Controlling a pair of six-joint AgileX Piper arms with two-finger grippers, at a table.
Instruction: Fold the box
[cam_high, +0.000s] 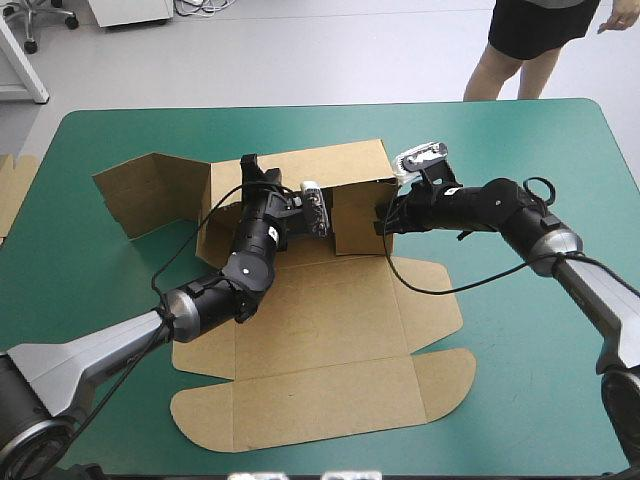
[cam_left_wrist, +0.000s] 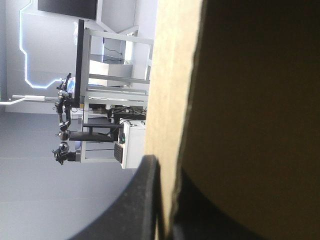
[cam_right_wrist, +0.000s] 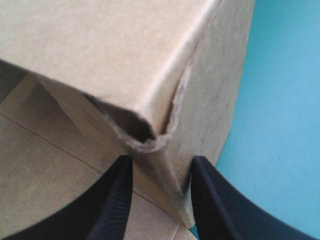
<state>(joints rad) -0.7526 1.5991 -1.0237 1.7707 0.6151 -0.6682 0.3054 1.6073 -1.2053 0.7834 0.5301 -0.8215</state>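
The brown box (cam_high: 330, 330) lies partly folded on the teal-green table (cam_high: 540, 400). Its far wall and right side wall stand up, a side flap (cam_high: 150, 195) spreads out to the left, and the lid lies flat toward the near edge. My left gripper (cam_high: 252, 170) sits on the top edge of the raised far wall. In the left wrist view the board (cam_left_wrist: 170, 75) runs edge-on between the two fingers of the left gripper (cam_left_wrist: 167, 172). My right gripper (cam_high: 382, 215) is at the box's far right corner, and the right gripper (cam_right_wrist: 161, 165) is part open around the folded corner edge (cam_right_wrist: 155, 135).
More brown board (cam_high: 15, 185) shows at the table's left edge. Bare teal-green cover lies right of the box and along the near edge. The flat lid with its rounded tabs (cam_high: 440, 375) reaches close to the near edge.
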